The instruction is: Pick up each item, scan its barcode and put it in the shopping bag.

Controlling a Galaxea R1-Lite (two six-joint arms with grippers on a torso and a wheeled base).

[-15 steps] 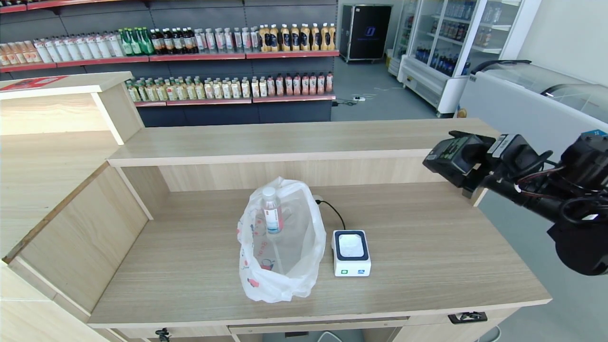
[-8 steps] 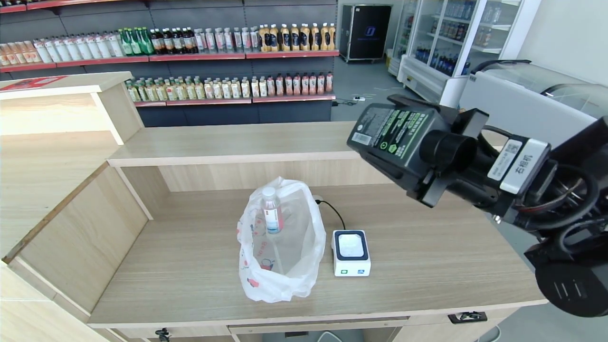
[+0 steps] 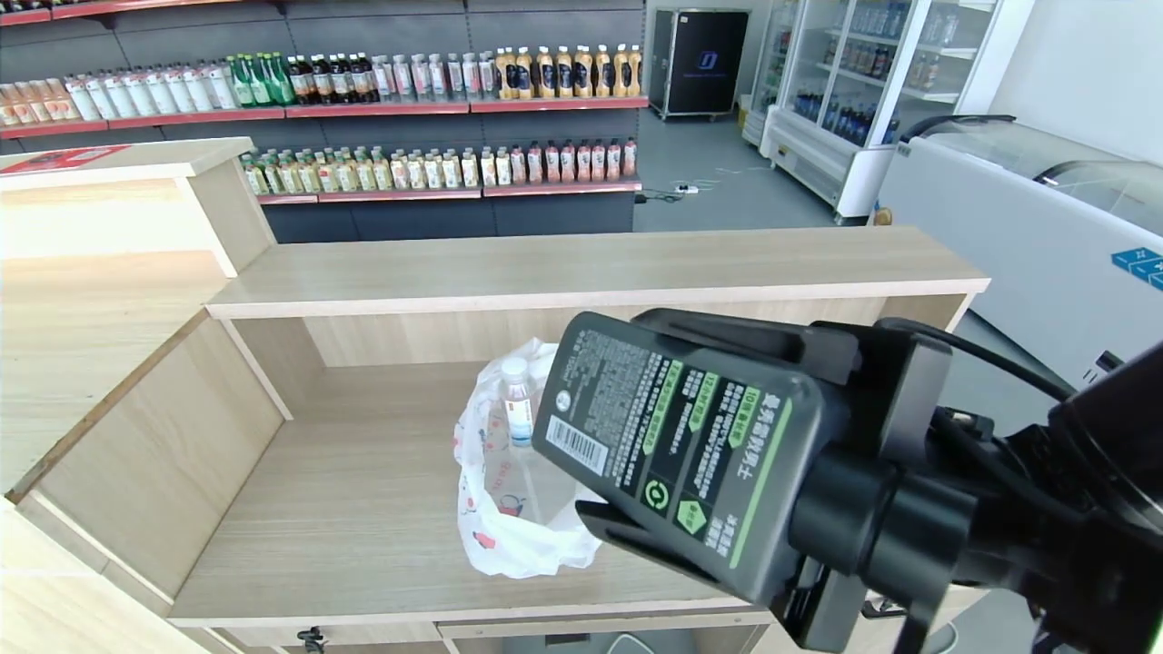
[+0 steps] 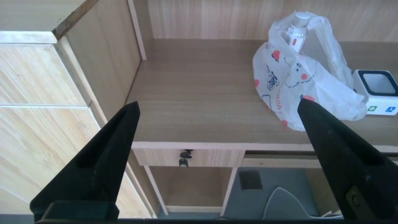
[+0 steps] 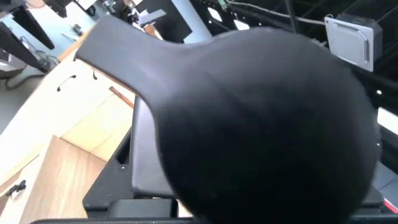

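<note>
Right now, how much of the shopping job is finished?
One small bottle already stands in the shopping bag. The right tool holds a dark container above the counter, with its barcode facing up. Left to do, it seems: show that barcode to the scanner beside the bag, then drop the container in.

Printed on the dark bottle (image 3: 690,454): white barcode (image 3: 578,444) at nine o'clock, green panels (image 3: 704,400) bearing characters toward three (fine print between them illegible).
</note>
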